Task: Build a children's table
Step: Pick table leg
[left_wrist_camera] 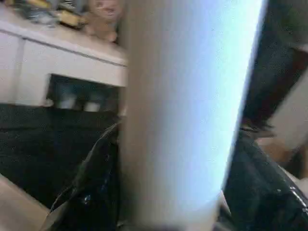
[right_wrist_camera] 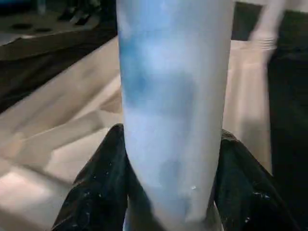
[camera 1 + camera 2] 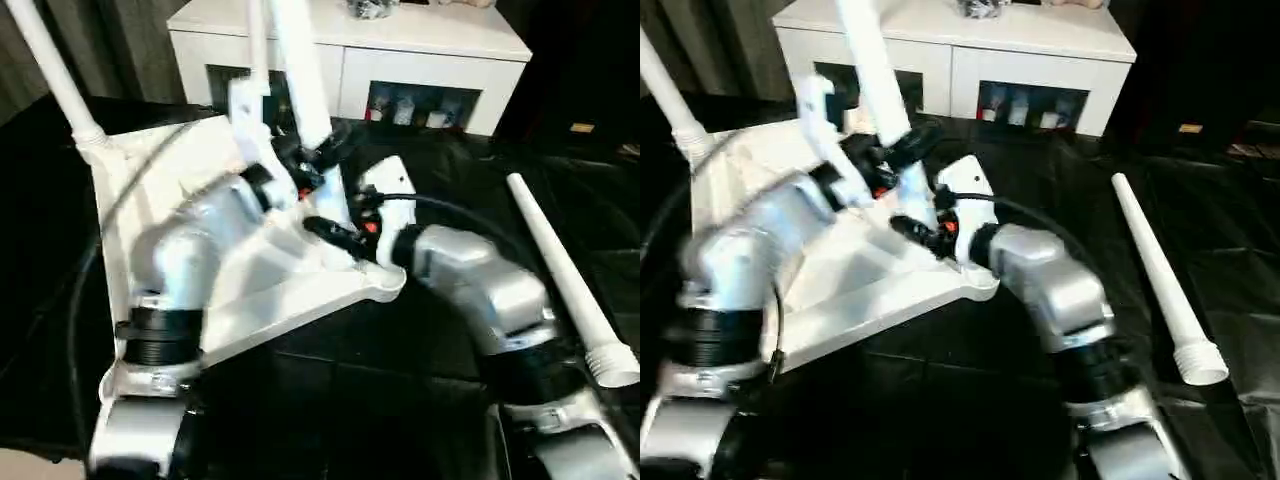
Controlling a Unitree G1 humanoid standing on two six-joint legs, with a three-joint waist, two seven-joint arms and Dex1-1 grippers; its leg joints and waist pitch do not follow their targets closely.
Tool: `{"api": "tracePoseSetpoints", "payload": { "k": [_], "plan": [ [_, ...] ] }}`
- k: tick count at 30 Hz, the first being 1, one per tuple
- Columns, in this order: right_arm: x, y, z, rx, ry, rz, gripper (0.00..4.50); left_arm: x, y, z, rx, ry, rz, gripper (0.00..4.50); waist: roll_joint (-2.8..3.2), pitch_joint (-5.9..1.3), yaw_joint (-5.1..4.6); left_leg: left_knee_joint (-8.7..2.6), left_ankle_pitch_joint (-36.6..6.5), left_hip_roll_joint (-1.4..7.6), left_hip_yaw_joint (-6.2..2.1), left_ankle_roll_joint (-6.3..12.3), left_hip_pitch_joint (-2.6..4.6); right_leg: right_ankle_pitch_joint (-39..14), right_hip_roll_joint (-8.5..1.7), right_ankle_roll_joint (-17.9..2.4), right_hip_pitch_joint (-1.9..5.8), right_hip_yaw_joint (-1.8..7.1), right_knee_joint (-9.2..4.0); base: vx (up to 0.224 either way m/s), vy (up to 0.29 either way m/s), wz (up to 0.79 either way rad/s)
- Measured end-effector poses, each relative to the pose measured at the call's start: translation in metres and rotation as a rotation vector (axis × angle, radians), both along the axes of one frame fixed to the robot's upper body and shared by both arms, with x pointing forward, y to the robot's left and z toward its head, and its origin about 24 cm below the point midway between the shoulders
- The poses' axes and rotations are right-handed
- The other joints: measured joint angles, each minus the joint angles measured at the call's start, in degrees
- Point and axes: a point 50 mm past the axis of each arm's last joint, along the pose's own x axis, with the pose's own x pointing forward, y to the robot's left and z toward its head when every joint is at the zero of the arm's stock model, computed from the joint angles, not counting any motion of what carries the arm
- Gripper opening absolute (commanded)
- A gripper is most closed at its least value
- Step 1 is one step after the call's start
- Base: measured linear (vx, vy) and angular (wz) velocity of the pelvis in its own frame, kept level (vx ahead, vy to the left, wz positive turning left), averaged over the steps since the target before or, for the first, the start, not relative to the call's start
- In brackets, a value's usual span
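Observation:
The children's table lies as a white tabletop [image 3: 130, 165], underside up, on a black-covered surface. One white leg [image 3: 50, 65] stands in its far left corner socket. A second leg [image 3: 300, 70] stands nearly upright at the tabletop's right side. My right gripper [image 3: 335, 228] is shut on this leg low down, its black fingers [image 2: 96, 192] pressed against both sides of the tube [image 2: 173, 96]. My left gripper [image 3: 315, 150] sits around the same leg [image 1: 183, 96] higher up. A third leg [image 3: 560, 270] lies loose on the black cover to the right, threaded end nearest me.
A white glass-doored cabinet [image 3: 420, 50] stands behind the work. Black cables run across the tabletop and over my right forearm [image 3: 480, 280]. The cabinet stands beyond the held leg in the left wrist view.

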Motion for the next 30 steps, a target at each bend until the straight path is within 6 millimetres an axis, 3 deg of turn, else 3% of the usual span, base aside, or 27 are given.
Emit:
{"api": "tracePoseSetpoints", "payload": {
  "k": [1, 2, 6, 8, 20, 23, 25, 27, 30],
  "plan": [
    [0.001, 0.001, 0.001, -0.001, -0.006, -0.012, 1.91, 0.001, 0.001, -0.001, 0.006, 0.003, 0.021, 2.92, 0.00, 0.00, -0.12, 0.00, 0.0, 0.00, 0.00, 0.00, 0.00, 0.0, 0.00, 0.0, 0.00, 0.00, 0.00, 0.000, 0.000, 0.00],
    [0.003, 0.003, 0.001, -0.005, -0.013, -0.029, 1.91, 0.002, 0.001, -0.002, 0.010, 0.006, 0.046, 2.63, -0.01, 0.00, -0.31, 0.00, 0.0, 0.00, 0.00, 0.00, 0.01, 0.0, 0.00, 0.0, 0.00, 0.01, 0.00, 0.000, 0.000, 0.00],
    [0.005, 0.005, 0.001, -0.014, -0.020, -0.051, 1.91, 0.004, 0.000, -0.002, 0.012, 0.003, 0.086, 2.51, -0.02, 0.00, -0.44, 0.00, 0.0, 0.00, 0.00, 0.00, 0.00, 0.0, 0.00, 0.0, 0.00, 0.01, -0.01, 0.000, 0.000, 0.00],
    [0.005, 0.006, 0.001, -0.013, -0.024, -0.053, 1.91, 0.005, 0.002, -0.002, 0.012, -0.001, 0.104, 2.13, -0.01, 0.00, -0.61, 0.00, 0.0, 0.00, 0.00, 0.00, -0.01, 0.0, 0.00, 0.0, 0.00, 0.00, -0.01, 0.000, 0.000, 0.00],
    [0.007, 0.010, 0.002, -0.008, -0.034, -0.048, 1.91, 0.005, 0.005, -0.001, -0.007, 0.001, 0.091, 1.88, 0.12, 0.05, -1.00, 0.00, 0.0, 0.00, -0.02, 0.00, 0.00, 0.0, 0.02, 0.0, 0.00, 0.00, -0.01, 0.000, 0.000, 0.00],
    [0.007, 0.007, 0.004, 0.050, -0.004, -0.025, 2.61, 0.005, 0.006, 0.005, 0.015, -0.015, 0.044, 1.88, 0.08, 0.06, -0.93, 0.00, 0.0, 0.00, -0.02, 0.01, -0.01, 0.0, 0.02, 0.0, 0.00, 0.00, 0.00, 0.000, 0.000, 0.00],
    [0.007, -0.001, 0.008, 0.114, 0.028, 0.003, 2.63, 0.004, 0.006, 0.010, 0.022, -0.031, -0.014, 1.88, 0.07, 0.05, -0.84, 0.00, 0.0, -0.02, -0.01, 0.03, -0.01, 0.0, 0.01, 0.0, 0.00, 0.03, -0.02, 0.000, 0.000, 0.00],
    [0.006, -0.010, 0.015, 0.133, 0.048, 0.066, 3.01, 0.001, 0.003, 0.013, 0.021, -0.036, -0.085, 1.88, -0.07, 0.01, -0.81, 0.02, 0.0, -0.02, 0.02, 0.07, 0.00, 0.0, 0.00, 0.0, 0.01, 0.05, -0.02, 0.000, 0.000, 0.00],
    [0.004, -0.024, 0.021, 0.133, 0.084, 0.135, 3.18, -0.003, -0.001, 0.011, 0.042, -0.024, -0.171, 1.88, -0.12, 0.01, -0.83, 0.02, 0.0, -0.01, 0.03, 0.07, 0.01, 0.0, 0.00, 0.0, 0.02, 0.04, 0.00, 0.000, 0.000, 0.00]
  ]
}}
